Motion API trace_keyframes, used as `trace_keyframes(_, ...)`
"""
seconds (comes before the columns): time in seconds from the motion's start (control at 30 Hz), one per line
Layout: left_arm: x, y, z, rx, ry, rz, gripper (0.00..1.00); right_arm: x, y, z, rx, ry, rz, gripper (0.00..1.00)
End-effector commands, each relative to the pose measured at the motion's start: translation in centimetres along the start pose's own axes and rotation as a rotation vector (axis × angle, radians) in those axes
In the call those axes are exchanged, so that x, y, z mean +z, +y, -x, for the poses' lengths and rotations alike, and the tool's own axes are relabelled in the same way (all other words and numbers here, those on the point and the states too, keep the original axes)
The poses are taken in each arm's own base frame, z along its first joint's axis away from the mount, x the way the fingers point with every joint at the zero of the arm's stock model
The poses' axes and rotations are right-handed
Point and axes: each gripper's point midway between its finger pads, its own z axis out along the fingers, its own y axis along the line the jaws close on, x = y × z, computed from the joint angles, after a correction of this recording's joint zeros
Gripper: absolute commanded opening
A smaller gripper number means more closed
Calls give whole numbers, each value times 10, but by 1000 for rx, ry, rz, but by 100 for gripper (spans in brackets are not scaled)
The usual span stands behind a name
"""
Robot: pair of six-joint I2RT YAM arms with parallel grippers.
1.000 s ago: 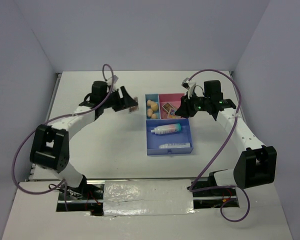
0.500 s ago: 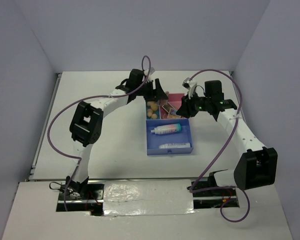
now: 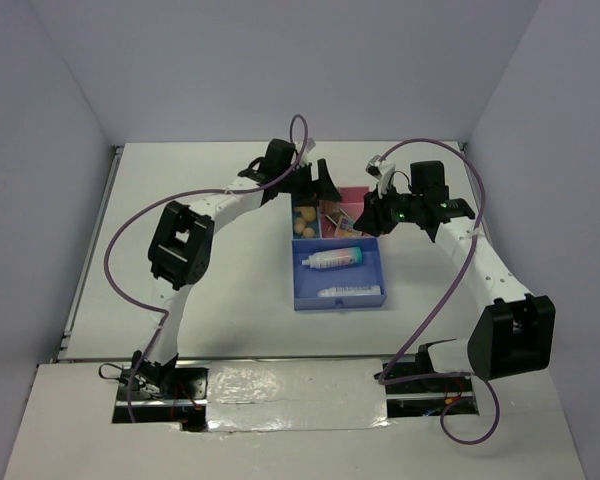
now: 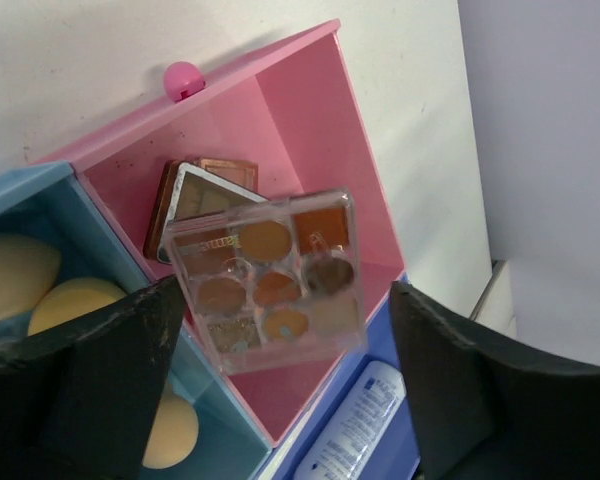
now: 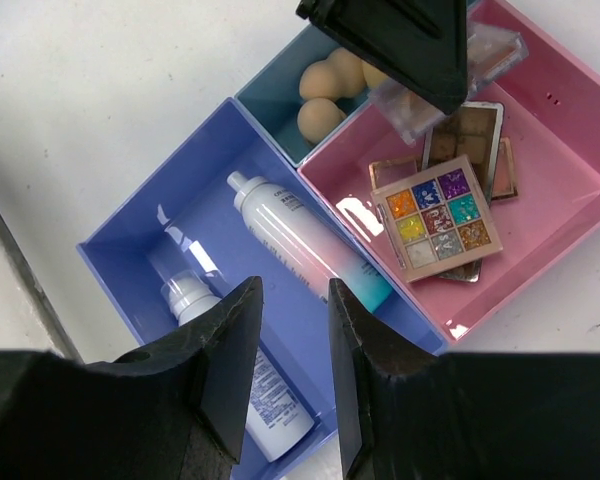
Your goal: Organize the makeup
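Top view first: shows the tray [image 3: 297,282] just right of the middle of the table [image 3: 230,280]. Left gripper [image 3: 315,186] out over the tray's far end. Right gripper [image 3: 368,214] up at its far right corner. In the big blue compartment at the near end, the gradient bottle [image 3: 332,258] lying crosswise. Slim white tube [image 3: 352,292] parallel to it, along the near wall. Sponges [image 3: 303,218] bunched in the far left pocket.

Over to the left wrist: jaws flung wide apart, gripping nothing. Between the fingers [image 4: 90,380], a brown palette [image 4: 265,285] with a clear lid, tilted, over the pink compartment [image 4: 325,140]. Clear of the finger nearest the bottle, close beside the one over the sponges; touching there or not, cannot tell. Under it, a second palette [image 4: 205,188] on the pink floor, toward the far wall.

And the right wrist: jaws only narrowly apart, nothing between them, hanging above the blue compartment. Bottle and tube side by side below, the tube's middle partly hidden behind a finger. Multicolour palette [image 5: 435,215] face up in the pink compartment, stacked on brownish palettes [image 5: 475,135]. At the top edge, one dark finger of the left gripper, with the clear-lidded brown palette just beneath it, over the wall between pink compartment and sponge pocket.
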Motion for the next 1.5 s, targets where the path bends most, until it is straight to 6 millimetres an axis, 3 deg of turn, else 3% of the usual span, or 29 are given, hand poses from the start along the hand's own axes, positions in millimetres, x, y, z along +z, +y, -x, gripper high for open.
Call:
trace_keyframes(0.0,-6,-20,12,16,-22,-44,99,-6,0,7,-18,-11,-11,41)
trace_keyframes(0.23,-15,-33,21,29,-46,-58,99,-10,1,9,-27,-15,-16,41)
trace_keyframes(0.4,-40,-51,34,78,-91,-39,99,-12,1,12,-30,-13,-21,47)
trace_keyframes(0.43,-47,-51,38,89,-105,-25,99,-13,1,14,-33,-16,-24,54)
trace_keyframes(0.47,-62,-60,44,124,-131,-21,99,-14,2,15,-32,-13,-25,99)
trace_keyframes(0.5,-68,-53,39,122,-126,9,99,-15,1,17,-36,-15,-29,100)
trace_keyframes(0.57,-98,-60,49,166,-184,40,99,-17,2,19,-40,-14,-35,100)
trace_keyframes(0.6,-103,-47,38,154,-169,75,99,-19,1,21,-43,-15,-42,100)
trace_keyframes(0.63,-115,-41,39,169,-191,108,99,-20,1,22,-44,-15,-45,100)
trace_keyframes(0.83,-188,-26,14,206,-269,205,99,-31,1,29,-44,-18,-84,100)
trace_keyframes(0.87,-207,-37,15,227,-309,198,99,-33,0,30,-47,-23,-93,100)
trace_keyframes(0.9,-212,-25,4,217,-303,225,99,-35,0,34,-52,-31,-105,100)
trace_keyframes(0.93,-229,-34,4,237,-343,223,99,-38,-2,36,-56,-33,-122,100)
trace_keyframes(1.0,-242,-22,-5,230,-367,261,99,-45,-4,45,-68,-55,-158,100)
trace_keyframes(1.03,-257,-32,-3,248,-417,249,99,-49,-8,48,-76,-61,-192,100)
trace_keyframes(1.1,-269,-23,-9,240,-451,269,99,-59,-8,54,-111,-88,-223,100)
trace_keyframes(1.13,-281,-30,-10,249,-489,254,99,-63,-8,58,-132,-104,-237,100)
trace_keyframes(1.23,-295,-28,-18,248,-529,249,99,-76,-8,61,-177,-145,-299,100)
trace_keyframes(1.33,-295,-24,-25,236,-520,252,99,-82,-14,66,-162,-170,-351,100)
trace_keyframes(1.47,-297,-21,-32,222,-522,258,99,-94,-35,62,-66,-173,-503,100)
